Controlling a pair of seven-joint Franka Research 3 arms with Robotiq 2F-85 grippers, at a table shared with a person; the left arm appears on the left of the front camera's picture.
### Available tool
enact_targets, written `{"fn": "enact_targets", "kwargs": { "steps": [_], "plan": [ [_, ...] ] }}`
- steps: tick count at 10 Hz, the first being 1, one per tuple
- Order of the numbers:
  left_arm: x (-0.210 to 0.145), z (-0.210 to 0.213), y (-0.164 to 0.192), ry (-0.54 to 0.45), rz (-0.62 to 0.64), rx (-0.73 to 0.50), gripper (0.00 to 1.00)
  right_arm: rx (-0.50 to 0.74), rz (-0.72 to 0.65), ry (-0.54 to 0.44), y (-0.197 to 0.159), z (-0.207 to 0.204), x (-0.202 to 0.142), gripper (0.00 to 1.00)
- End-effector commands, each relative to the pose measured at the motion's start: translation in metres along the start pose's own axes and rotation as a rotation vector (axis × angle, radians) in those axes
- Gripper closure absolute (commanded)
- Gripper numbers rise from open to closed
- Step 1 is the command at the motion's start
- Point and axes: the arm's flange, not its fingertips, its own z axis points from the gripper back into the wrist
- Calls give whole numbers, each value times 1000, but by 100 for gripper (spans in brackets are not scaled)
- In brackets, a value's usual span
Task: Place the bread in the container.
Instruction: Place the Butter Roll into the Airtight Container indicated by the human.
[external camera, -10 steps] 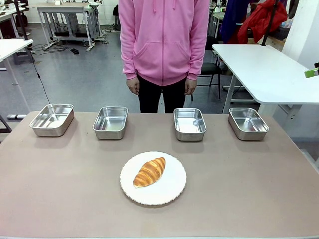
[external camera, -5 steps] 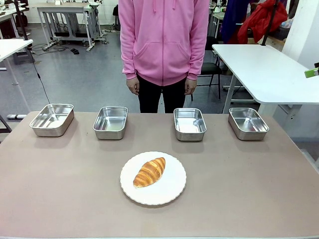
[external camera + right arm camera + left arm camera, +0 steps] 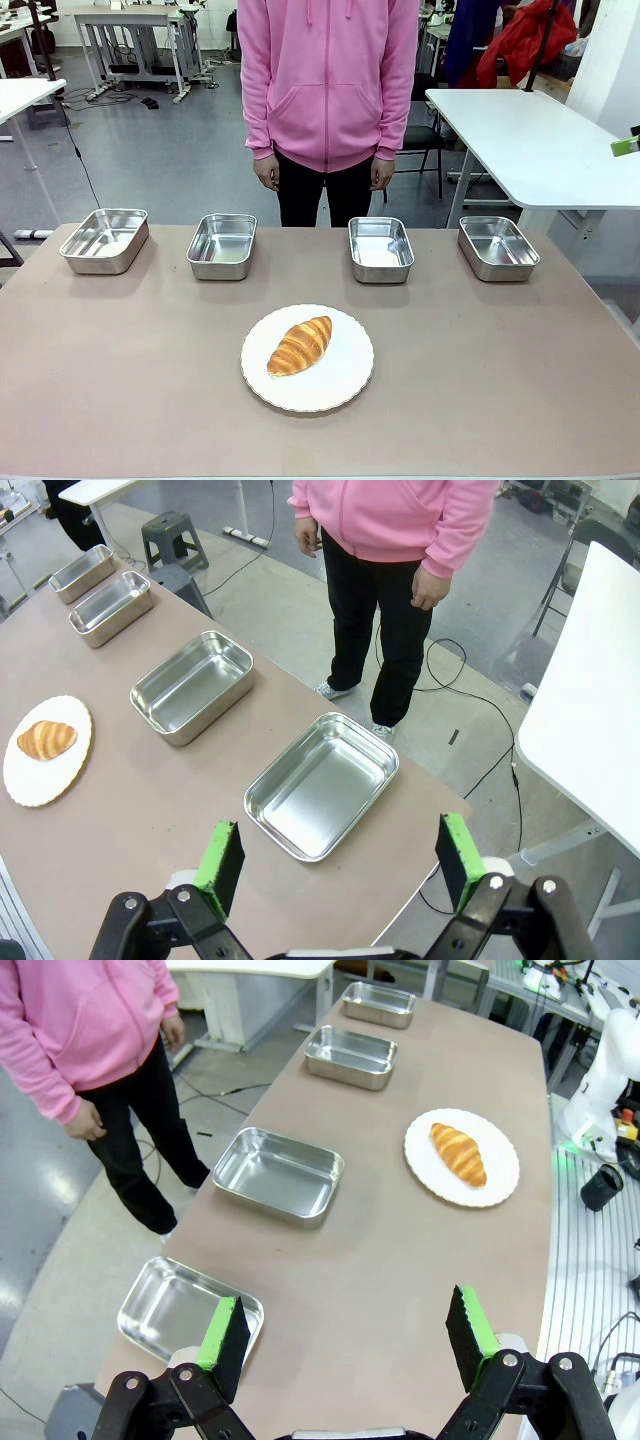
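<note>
The golden-brown bread (image 3: 300, 345) lies on a round white plate (image 3: 340, 385) in the middle of the table. Beyond it, several look-alike steel trays stand in a row, among them one left of centre (image 3: 222, 246) and one right of centre (image 3: 380, 249). I cannot tell which one is the container. My left gripper (image 3: 346, 1300) hovers open above the table's left end, over the end tray (image 3: 160, 1305), with the bread (image 3: 458, 1154) far off. At the right end my right gripper (image 3: 338, 825) is open and holds nothing, high over a tray (image 3: 322, 785), far from the bread (image 3: 46, 740).
A person in a pink hoodie (image 3: 328, 80) stands at the far side, both hands hanging down. A white table (image 3: 530, 140) stands beyond the right corner. The other arm's white base (image 3: 600, 1090) rises at the near table edge.
</note>
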Motion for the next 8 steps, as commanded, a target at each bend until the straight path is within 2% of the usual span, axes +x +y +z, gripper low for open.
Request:
{"fn": "enact_targets", "kwargs": {
  "steps": [1, 8],
  "plan": [
    [0, 1, -1, -4, -12, -5, 0, 2, -1, -27, -1, -1, 2, 0],
    [0, 1, -1, -4, -12, -5, 0, 2, -1, -27, -1, -1, 2, 0]
  ]
}}
